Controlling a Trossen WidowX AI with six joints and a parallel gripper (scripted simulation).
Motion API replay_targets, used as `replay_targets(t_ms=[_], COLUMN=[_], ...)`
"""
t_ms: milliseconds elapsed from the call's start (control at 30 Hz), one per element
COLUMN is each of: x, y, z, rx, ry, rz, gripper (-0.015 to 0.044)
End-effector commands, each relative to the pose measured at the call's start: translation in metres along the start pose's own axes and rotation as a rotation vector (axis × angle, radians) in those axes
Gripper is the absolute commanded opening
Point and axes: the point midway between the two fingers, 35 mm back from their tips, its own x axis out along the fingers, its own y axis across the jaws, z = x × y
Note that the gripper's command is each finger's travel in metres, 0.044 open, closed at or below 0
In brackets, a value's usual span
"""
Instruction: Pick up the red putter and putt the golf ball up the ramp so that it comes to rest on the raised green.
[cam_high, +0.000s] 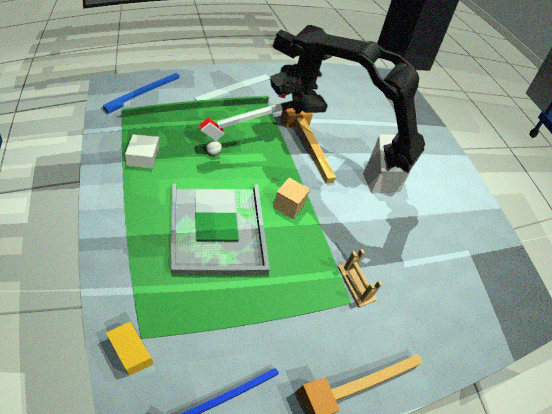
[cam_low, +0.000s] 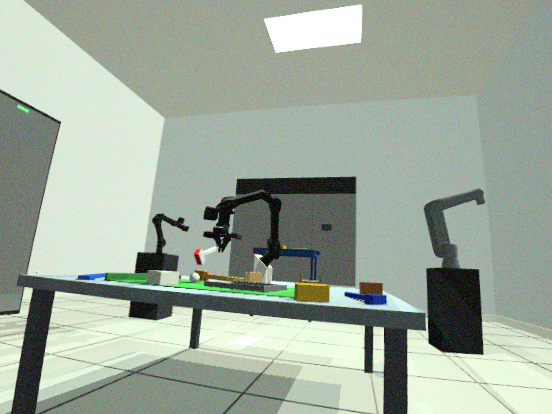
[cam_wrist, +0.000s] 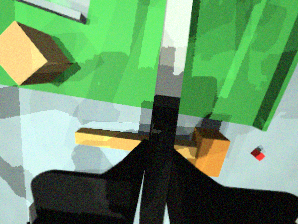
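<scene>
My gripper (cam_high: 283, 108) (cam_low: 221, 248) (cam_wrist: 154, 144) is shut on the putter's dark grip, above the mat's far right corner. The putter's white shaft (cam_high: 247, 116) (cam_wrist: 176, 40) slopes down to the left, and its red and white head (cam_high: 212, 129) (cam_low: 199, 256) hangs in the air above the area of the ball. The white golf ball (cam_high: 214, 148) (cam_low: 195, 277) rests on the green mat (cam_high: 240, 295); it is outside the wrist view. The pale ramp (cam_high: 215, 200) leads to the raised green (cam_high: 216, 227) inside a grey-walled frame (cam_high: 220, 271) (cam_low: 245, 286). The putter head is also outside the wrist view.
A white block (cam_high: 142, 151) is left of the ball. An orange cube (cam_high: 291, 198) (cam_wrist: 22, 52) is right of the frame. An orange mallet (cam_high: 317, 150) (cam_wrist: 212, 152) lies below the gripper. A wooden stand (cam_high: 358, 282), a yellow block (cam_high: 129, 347) and blue sticks lie around the mat.
</scene>
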Motion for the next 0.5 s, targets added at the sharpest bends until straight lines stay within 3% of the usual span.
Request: replay_targets(t_ms=[0,467], x=[0.002,0.026], y=[-0.024,-0.043], z=[-0.01,-0.02], rx=[0.103,0.19], ry=[0.002,0.005], rz=[-0.005,-0.004], gripper=[0.0,0.0])
